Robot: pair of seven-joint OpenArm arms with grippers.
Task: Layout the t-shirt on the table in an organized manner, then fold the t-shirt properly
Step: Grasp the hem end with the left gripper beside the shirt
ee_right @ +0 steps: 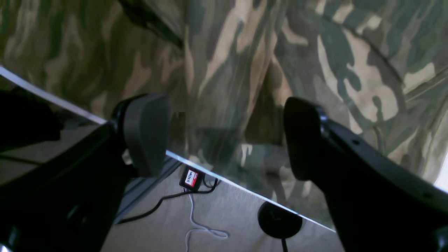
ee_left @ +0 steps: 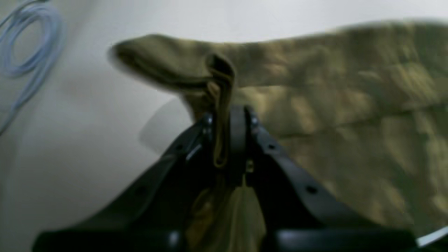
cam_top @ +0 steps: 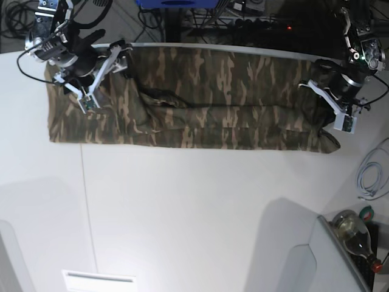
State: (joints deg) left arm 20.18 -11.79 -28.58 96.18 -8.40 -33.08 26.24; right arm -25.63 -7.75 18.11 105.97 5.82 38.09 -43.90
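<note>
The camouflage t-shirt (cam_top: 200, 115) lies stretched in a long band across the far part of the white table (cam_top: 200, 219). At its right end, my left gripper (cam_top: 317, 91) is shut on a raised fold of the cloth. In the left wrist view the olive fabric (ee_left: 315, 105) is pinched between the black fingers of that gripper (ee_left: 227, 117) and lifted off the table (ee_left: 70, 140). My right gripper (cam_top: 118, 58) stands open over the shirt's far left part, near the table's back edge. In the right wrist view its two pads (ee_right: 147, 133) are wide apart above the cloth (ee_right: 245, 70), with nothing between them.
A coil of pale blue cable (ee_left: 24, 42) lies on the table beside the shirt's right end (cam_top: 371, 176). A bottle (cam_top: 355, 228) stands off the table's right front corner. Beyond the back edge, cables and a black round base (ee_right: 280, 220) sit on the floor.
</note>
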